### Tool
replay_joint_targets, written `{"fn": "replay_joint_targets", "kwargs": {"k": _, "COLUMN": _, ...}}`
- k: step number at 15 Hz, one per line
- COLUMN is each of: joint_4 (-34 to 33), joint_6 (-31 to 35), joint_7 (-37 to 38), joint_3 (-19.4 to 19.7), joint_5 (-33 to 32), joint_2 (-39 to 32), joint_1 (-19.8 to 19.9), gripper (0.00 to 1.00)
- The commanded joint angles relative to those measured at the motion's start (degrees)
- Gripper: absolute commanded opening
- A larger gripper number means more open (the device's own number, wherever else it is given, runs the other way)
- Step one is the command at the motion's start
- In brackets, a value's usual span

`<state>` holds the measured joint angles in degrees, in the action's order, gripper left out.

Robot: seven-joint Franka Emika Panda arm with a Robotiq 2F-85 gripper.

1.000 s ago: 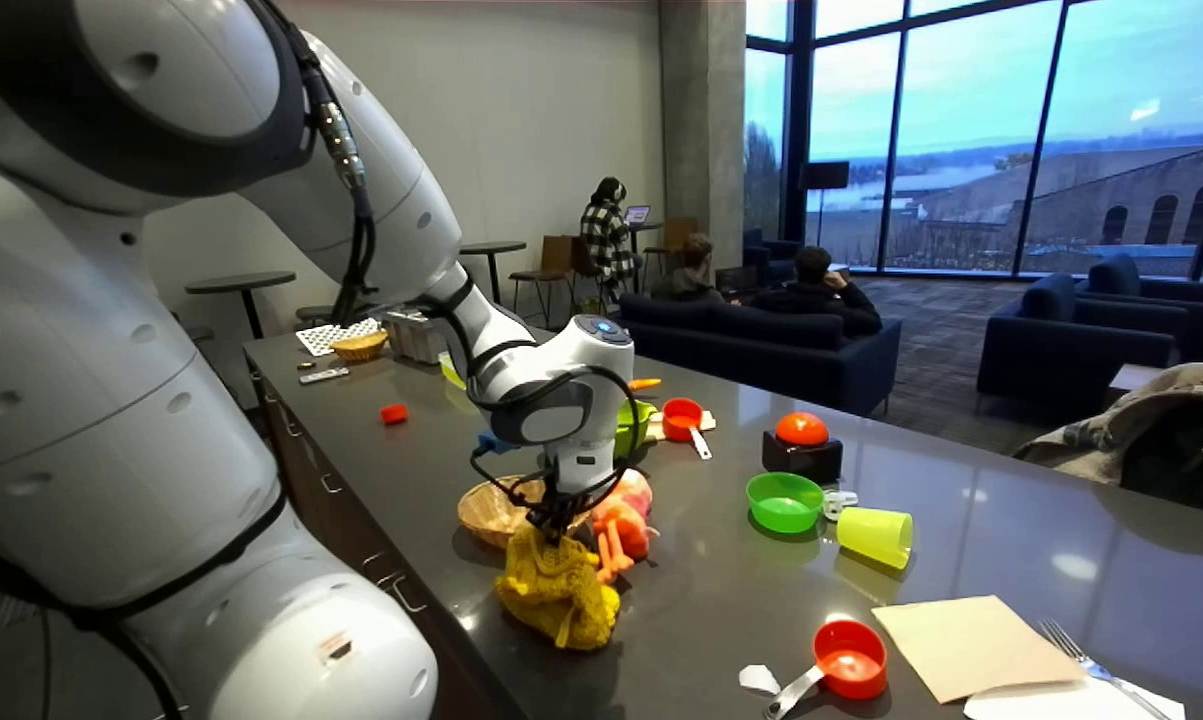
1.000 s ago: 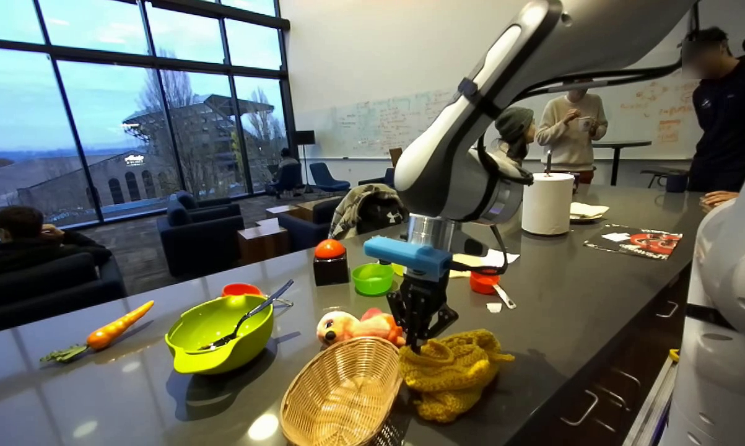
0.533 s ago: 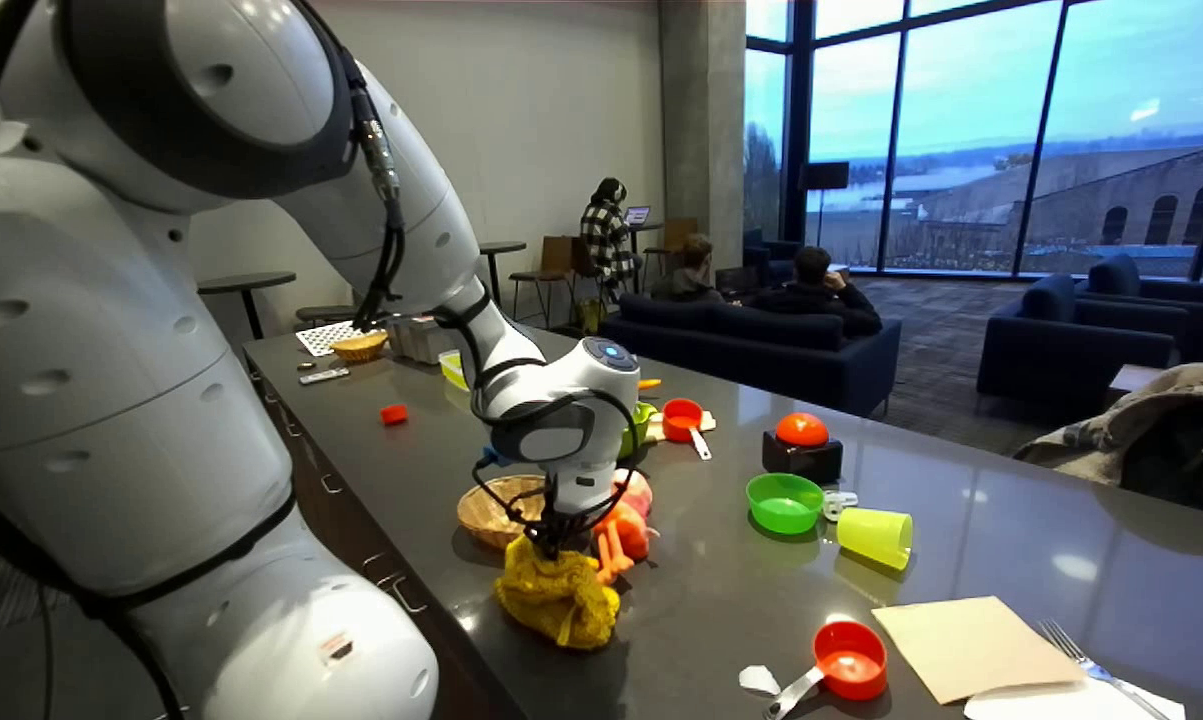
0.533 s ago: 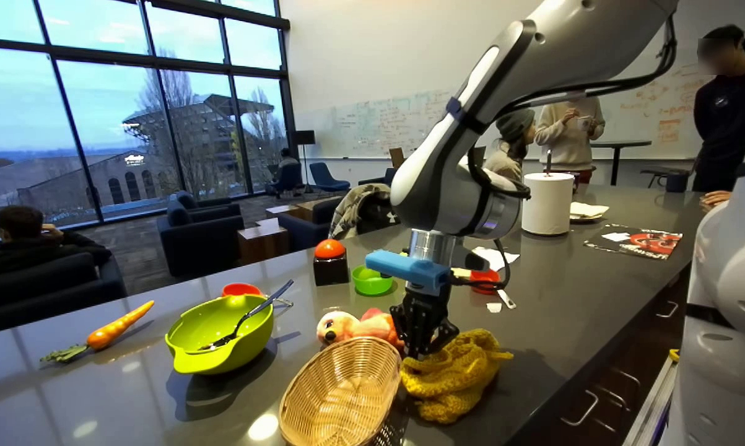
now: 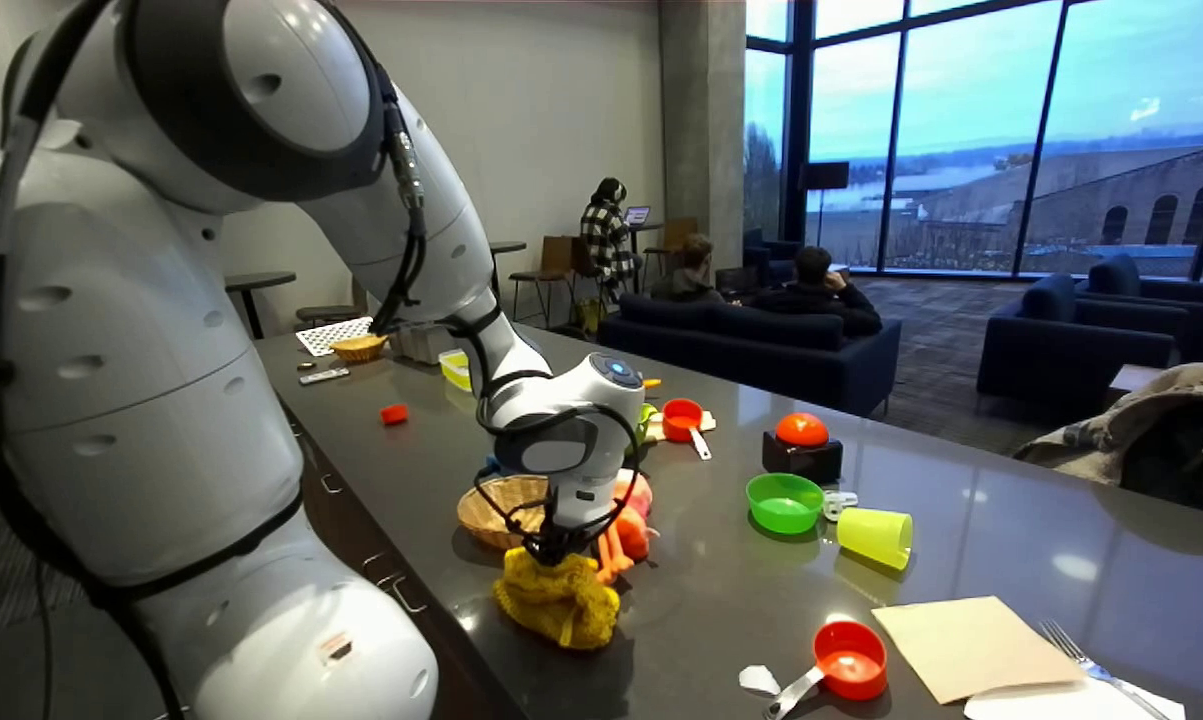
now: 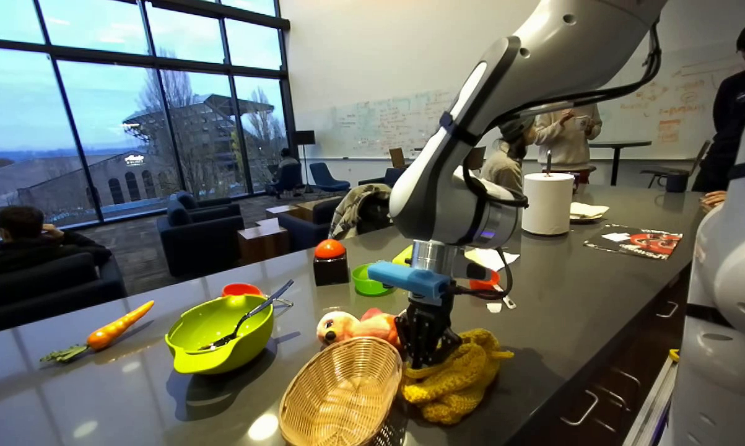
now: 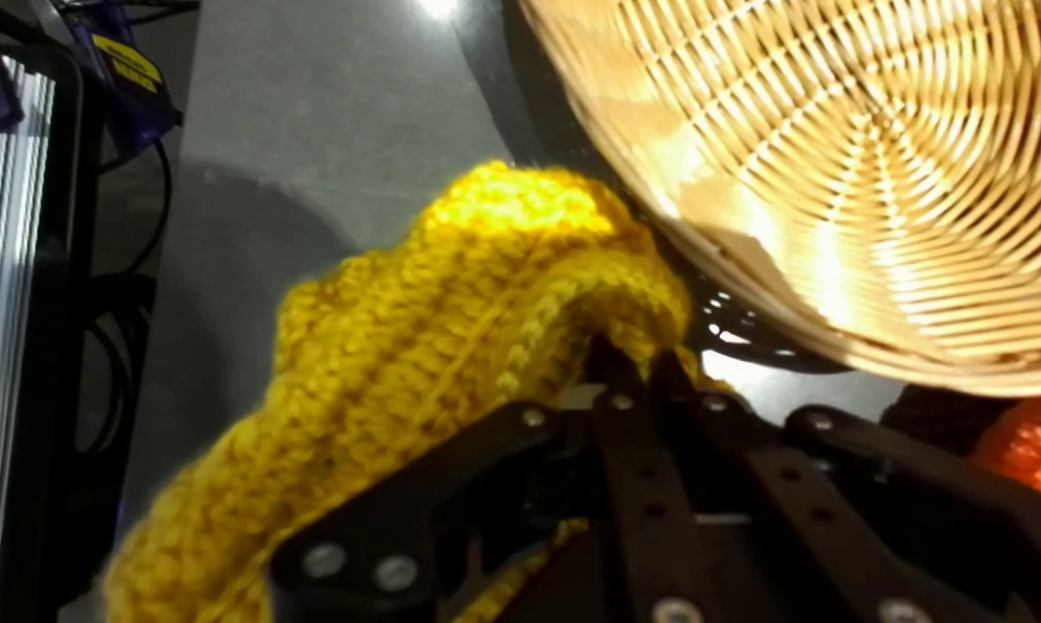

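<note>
In an exterior view, one yellow cloth [image 5: 561,602] sits bottom centre, two red scoops [image 5: 849,660] to its right. In an exterior view, one gripper [image 6: 420,363], jaws together, pinches the cloth beside one basket [image 6: 341,396]. In the wrist view, the cloth points up-right, long axis slanting from lower left.

One yellow knitted cloth [image 6: 456,390], coarse in stitch, its rows showing as ridges, mustard in tone. Observed bunched into a soft, uneven heap of overlapping folds. It rests on the bench [image 6: 583,297] near the drawer-side long edge, inboard of that edge and well apart from the opposite long edge. The upper rim is turned over and forms a shadowed mouth; fabric at this mouth is pinched at the closed tips of the end effector [image 7: 637,368]. A small corner projects from one side. Underside hidden; full outline cannot be determined.
</note>
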<state>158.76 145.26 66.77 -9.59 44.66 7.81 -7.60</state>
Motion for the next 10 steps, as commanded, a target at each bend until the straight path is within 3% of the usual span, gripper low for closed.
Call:
{"fn": "replay_joint_targets", "kwargs": {"k": 1, "joint_4": 0.61, "joint_6": 0.71, "joint_7": -0.4, "joint_3": 1.0, "joint_5": 0.12, "joint_2": -0.99, "joint_1": 0.76, "gripper": 0.02}}
{"fn": "replay_joint_targets", "kwargs": {"k": 10, "joint_4": 0.45, "joint_6": 1.9, "joint_7": -11.08, "joint_3": 6.16, "joint_5": 1.44, "joint_2": -2.9, "joint_1": 4.46, "gripper": 0.02}}
